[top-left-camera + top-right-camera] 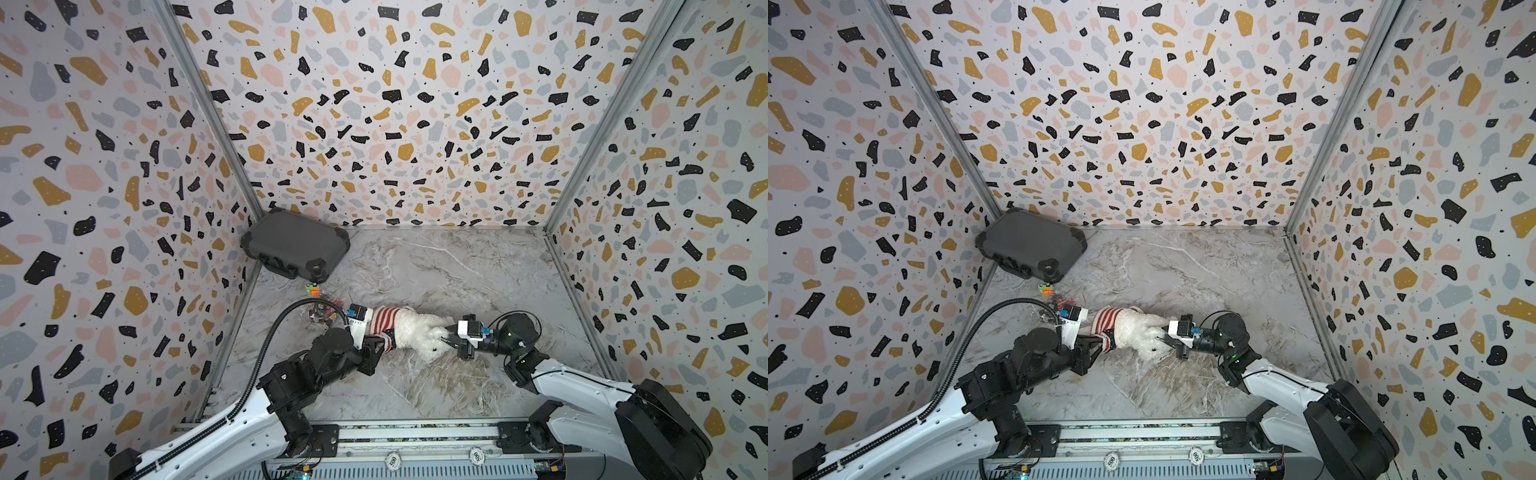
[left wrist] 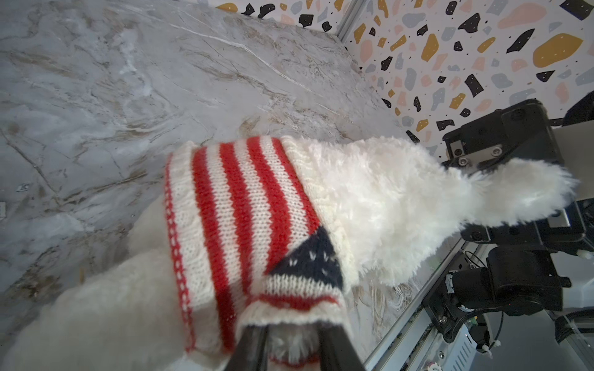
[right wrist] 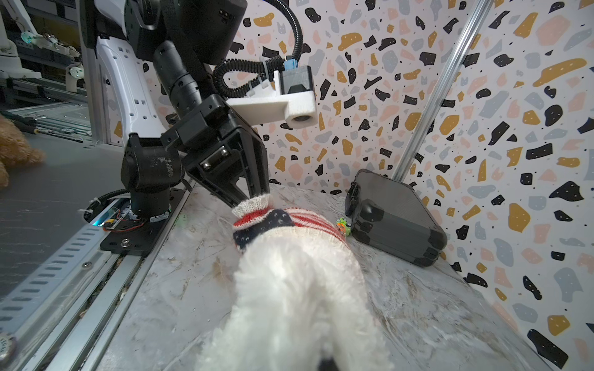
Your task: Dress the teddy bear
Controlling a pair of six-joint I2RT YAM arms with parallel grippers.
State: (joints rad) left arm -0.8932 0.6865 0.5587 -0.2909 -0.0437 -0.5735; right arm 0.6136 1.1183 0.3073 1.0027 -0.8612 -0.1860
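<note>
The counter (image 1: 457,266) is offering open room toward its far and right edges. A black case (image 1: 295,245) is occupying the far left corner. The teddy bear (image 1: 417,332) is being held up near front centre, long axis running left edge to right edge, an arm at each end. The sweater (image 1: 384,321) is covering its leftward end. The right hand (image 1: 448,337) is clamping the bare end. The left hand (image 3: 253,197) is meeting a knit cuff, grip indeterminate.

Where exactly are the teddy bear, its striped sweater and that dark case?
teddy bear (image 1: 419,334): in a top view, on its fluffy white body.
striped sweater (image 2: 244,205): left wrist view, on the red and white stripes.
dark case (image 1: 293,245): in a top view, on its flat lid.
</note>
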